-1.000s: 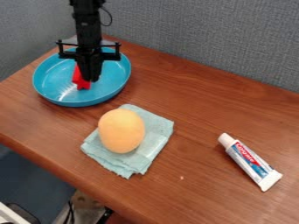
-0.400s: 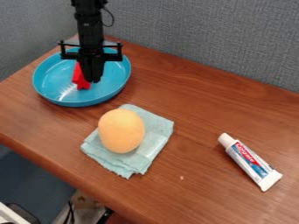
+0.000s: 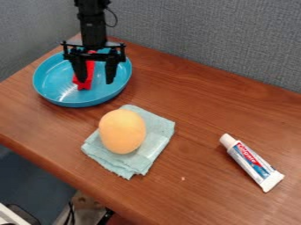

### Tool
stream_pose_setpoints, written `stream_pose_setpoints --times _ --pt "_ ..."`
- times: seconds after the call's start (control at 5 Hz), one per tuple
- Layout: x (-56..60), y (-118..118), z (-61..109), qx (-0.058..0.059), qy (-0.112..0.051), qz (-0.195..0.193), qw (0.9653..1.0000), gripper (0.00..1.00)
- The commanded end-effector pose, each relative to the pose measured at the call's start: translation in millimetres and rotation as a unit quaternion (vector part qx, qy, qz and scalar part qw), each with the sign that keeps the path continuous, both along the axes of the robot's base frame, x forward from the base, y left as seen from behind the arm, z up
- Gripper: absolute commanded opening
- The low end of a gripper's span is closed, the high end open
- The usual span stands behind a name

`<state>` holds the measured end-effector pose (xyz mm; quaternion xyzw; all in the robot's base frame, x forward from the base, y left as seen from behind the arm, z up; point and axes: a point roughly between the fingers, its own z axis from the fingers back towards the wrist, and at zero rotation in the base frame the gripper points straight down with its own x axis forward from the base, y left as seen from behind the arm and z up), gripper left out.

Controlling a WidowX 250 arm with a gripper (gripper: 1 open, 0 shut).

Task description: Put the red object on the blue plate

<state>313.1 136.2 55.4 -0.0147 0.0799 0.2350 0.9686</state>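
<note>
The red object (image 3: pixel 83 75) lies inside the blue plate (image 3: pixel 53 86) at the table's back left, partly hidden behind the gripper's fingers. The black gripper (image 3: pixel 94 68) hangs straight down over the plate, its jaws spread wide to either side of the red object. One finger (image 3: pixel 73 67) stands left of the red object and the other to its right. Nothing is clamped between them. Whether the fingertips touch the plate's floor I cannot tell.
An orange egg-shaped ball (image 3: pixel 122 130) rests on a pale teal cloth (image 3: pixel 150 145) mid-table. A white toothpaste tube (image 3: pixel 252 162) lies at the right near the front edge. The wooden table (image 3: pixel 212 105) meets a grey wall behind.
The jaws have spread apart from shut, and the red object still rests in the plate. The arm has stayed over the same spot.
</note>
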Motion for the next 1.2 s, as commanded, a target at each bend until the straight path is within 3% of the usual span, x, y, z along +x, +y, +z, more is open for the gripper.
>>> stream_pose_setpoints --times 0.0,0.2,0.4,0.6,1.0 --pt "3.9 -1.7 24.5 0.009 -0.032 -0.002 0.9995 0.00" --pt "3.7 -3.6 28.4 0.005 -0.034 -0.003 0.9994 0.00" --pt "4.1 -5.2 25.2 0.004 -0.030 -0.003 0.9995 1.00" --pt "4.4 -6.7 22.3 0.003 -0.025 -0.003 0.9997 1.00" --pt "7.4 -11.3 28.7 -0.003 -0.031 -0.008 0.9995 1.00"
